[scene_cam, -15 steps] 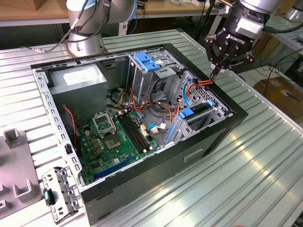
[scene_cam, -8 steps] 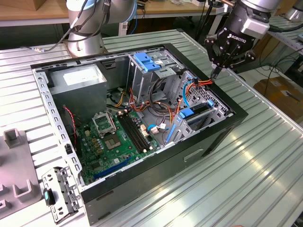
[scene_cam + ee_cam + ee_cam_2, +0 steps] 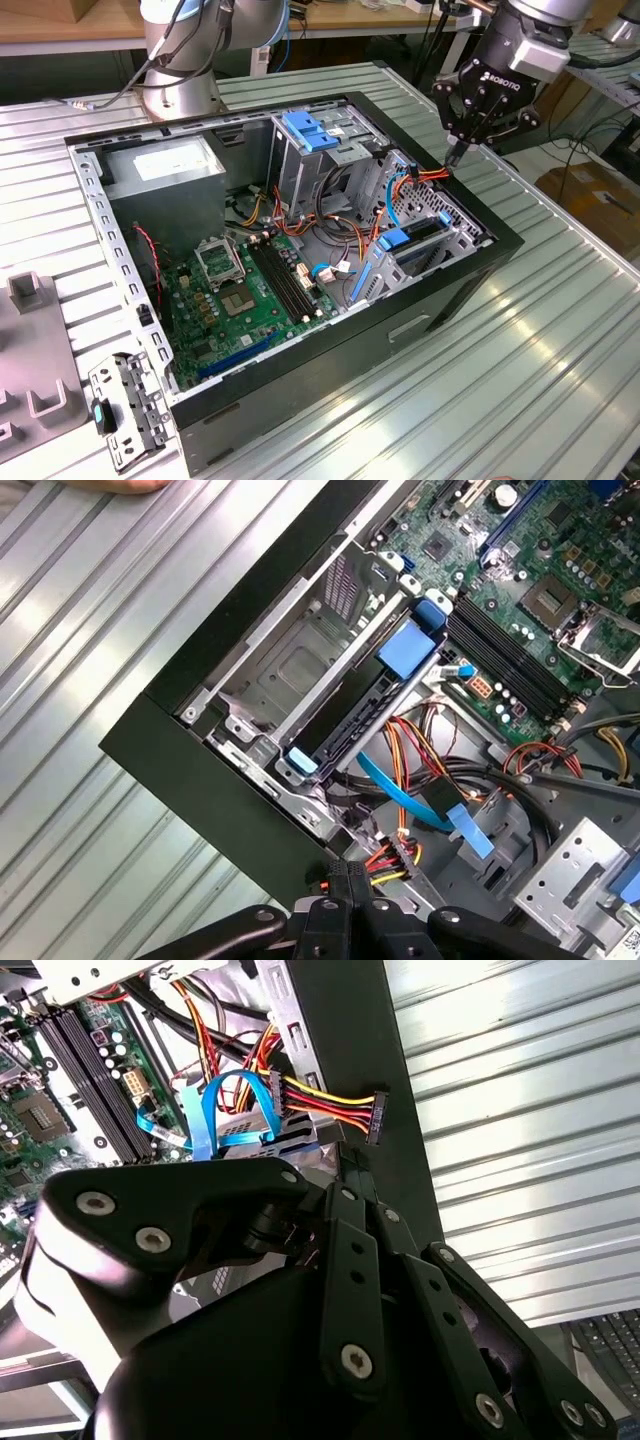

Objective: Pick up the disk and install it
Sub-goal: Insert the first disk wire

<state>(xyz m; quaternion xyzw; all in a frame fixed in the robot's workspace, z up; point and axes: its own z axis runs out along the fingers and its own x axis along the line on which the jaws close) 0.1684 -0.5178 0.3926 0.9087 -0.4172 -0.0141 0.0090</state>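
Where the disk sits: you have the disk [image 3: 352, 718] lying in the lower drive bay at the corner of the computer case [image 3: 440, 300], its blue carrier frame along the bay's rails.
Fingers: the gripper [image 3: 456, 152] hangs over the middle of the case's edge, away from that corner; your fingers [image 3: 345, 1250] are closed together, and I see nothing clearly pinched between them.
Nearest thing: the power connector [image 3: 377, 1120] on its red, yellow and orange wires lies just beyond the fingertips, apart from the disk.
Risk, wires: if you go down here, the closed tips could snag the wire bundle and drag the connector, because it lies across the case's edge right under them.
Risk, cable: the light-blue cable [image 3: 410, 795] loops close beside the disk and could catch a finger.
Risk, seating: I judge the disk may not be fully home; that end is hidden, so you cannot confirm it.
Count: one disk, one gripper, one power connector, one light-blue cable, one case, one grey cage [image 3: 300, 165] with a blue handle, all on one worktop [image 3: 520, 380].
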